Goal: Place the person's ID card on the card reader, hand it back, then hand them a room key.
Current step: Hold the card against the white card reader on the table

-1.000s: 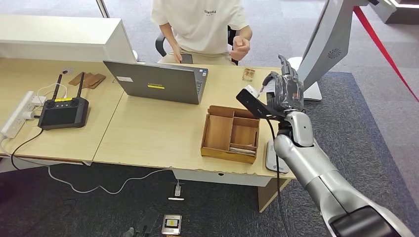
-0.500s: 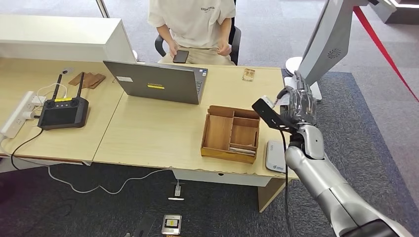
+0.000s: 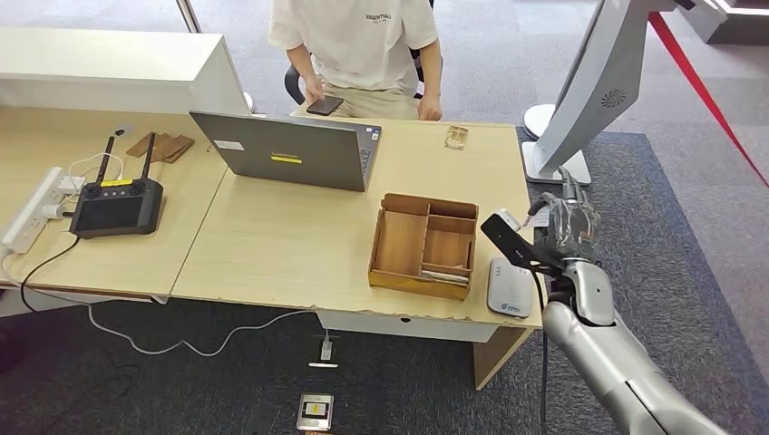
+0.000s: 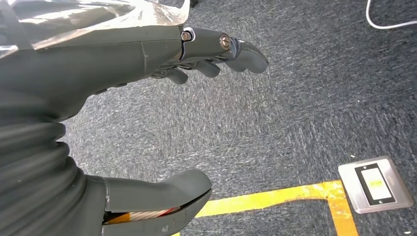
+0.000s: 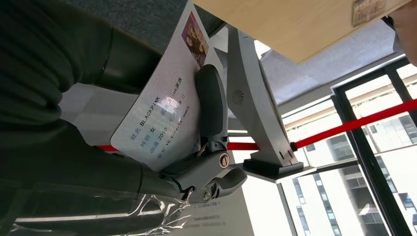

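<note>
On the white ID card pinched in the right hand we read "BLACKPINK" in a line of printed characters; its other lines are only partly legible to us. The person's cream T-shirt carries small chest lettering that reads "ESSENTIALS". The grey laptop's yellow sticker stays illegible.

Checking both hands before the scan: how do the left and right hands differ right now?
The right hand grips the ID card; the left hand holds nothing, its fingers apart. The right hand is raised beside the desk's end, near the card reader; the left hand hangs over the carpet. Both are dark grey.
</note>
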